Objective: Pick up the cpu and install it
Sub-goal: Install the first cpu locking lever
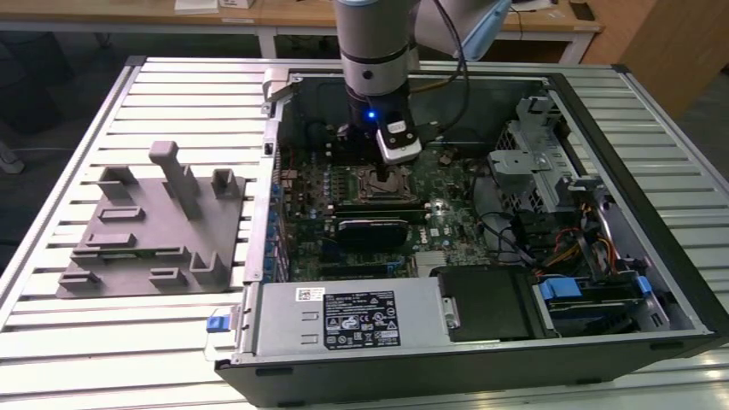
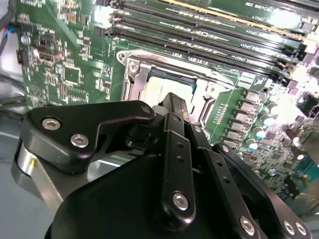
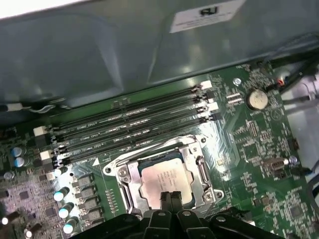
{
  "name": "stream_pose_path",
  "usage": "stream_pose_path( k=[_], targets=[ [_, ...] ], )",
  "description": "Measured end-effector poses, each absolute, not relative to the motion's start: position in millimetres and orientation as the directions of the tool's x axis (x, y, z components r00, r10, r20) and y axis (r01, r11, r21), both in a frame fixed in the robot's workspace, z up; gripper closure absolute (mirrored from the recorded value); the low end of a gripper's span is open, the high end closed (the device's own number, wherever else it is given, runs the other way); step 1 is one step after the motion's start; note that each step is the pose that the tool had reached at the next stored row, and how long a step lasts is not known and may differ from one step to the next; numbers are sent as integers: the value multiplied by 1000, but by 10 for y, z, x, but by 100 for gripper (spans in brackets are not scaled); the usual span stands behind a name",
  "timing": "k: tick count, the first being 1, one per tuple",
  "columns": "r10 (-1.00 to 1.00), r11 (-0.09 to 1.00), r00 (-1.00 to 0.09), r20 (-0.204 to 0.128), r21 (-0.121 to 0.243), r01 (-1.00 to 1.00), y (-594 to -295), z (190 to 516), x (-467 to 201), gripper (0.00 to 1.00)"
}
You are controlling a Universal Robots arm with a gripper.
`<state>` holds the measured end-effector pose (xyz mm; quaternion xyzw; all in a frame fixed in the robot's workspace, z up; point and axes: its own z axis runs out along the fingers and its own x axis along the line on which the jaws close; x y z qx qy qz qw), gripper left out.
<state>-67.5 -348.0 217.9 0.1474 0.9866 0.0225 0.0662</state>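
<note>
CPU (image 3: 163, 180), one chip, is lying in the motherboard socket (image 3: 198, 168) you're watching; your pincer (image 3: 171, 195), fingers pressed together and gripping nothing, is hovering just over it, four memory slots (image 3: 129, 124) running alongside.

Exterior view high above the open computer case (image 1: 479, 256), both wrist views close over the socket (image 3: 164, 174)

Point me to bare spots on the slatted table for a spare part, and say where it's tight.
Free: slatted table in front of the grey fixture, and the strip behind it. Also slats at the exterior view's right of the PC case. Crowded: inside the case, the pincer sits at the cpu in its socket.
</note>
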Motion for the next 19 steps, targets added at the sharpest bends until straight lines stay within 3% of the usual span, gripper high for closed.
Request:
stream_pose_path(
  k=[19],
  targets=[
    [128, 991, -986, -103, 47, 124, -3479, 2145, -618, 89]
  ],
)
